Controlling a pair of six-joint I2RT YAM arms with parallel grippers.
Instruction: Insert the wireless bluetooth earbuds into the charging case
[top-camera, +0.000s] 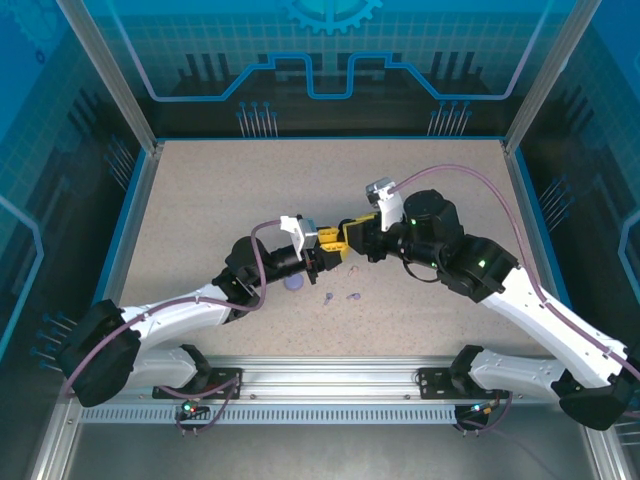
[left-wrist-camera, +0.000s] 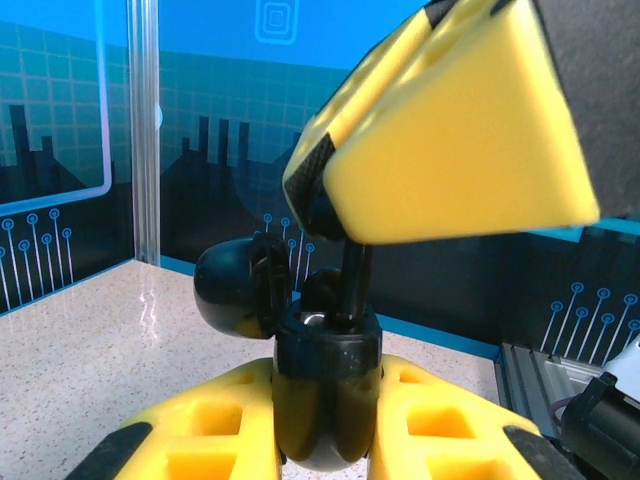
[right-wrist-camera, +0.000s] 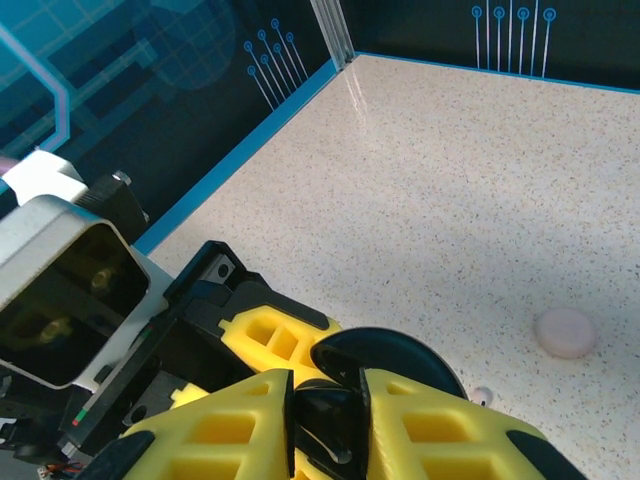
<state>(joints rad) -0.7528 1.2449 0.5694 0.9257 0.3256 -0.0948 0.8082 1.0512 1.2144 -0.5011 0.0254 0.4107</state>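
Where the 2 arms meet at the middle of the table (top-camera: 200, 200), the left gripper (top-camera: 326, 250) has its yellow fingers (left-wrist-camera: 245, 390) clamped on the black charging case (left-wrist-camera: 325, 385). In the left wrist view the case stands upright at the lower centre with its mouth facing up. Its lid (left-wrist-camera: 235, 290) is swung open toward the left of the frame.

Just right of the lid, 1 black earbud (left-wrist-camera: 352, 280) stands with its stem vertical. Its long axis runs up and down the frame and its lower end is at the case's open mouth. I cannot tell whether it is fully seated. A dark rounded shape between lid and stem is too dim to name.

From the upper right, the right gripper (right-wrist-camera: 326, 405) is pinched together on the top of that earbud.

In the top view, a lilac round case (top-camera: 293, 284) lies on the table just below the left gripper. To its right lie 2 lilac earbuds (top-camera: 327, 297) (top-camera: 353, 296), apart from each other and too small to show which way they point.

At the right edge of the right wrist view, a pink round case (right-wrist-camera: 565, 332) lies on the table, apart from both grippers.
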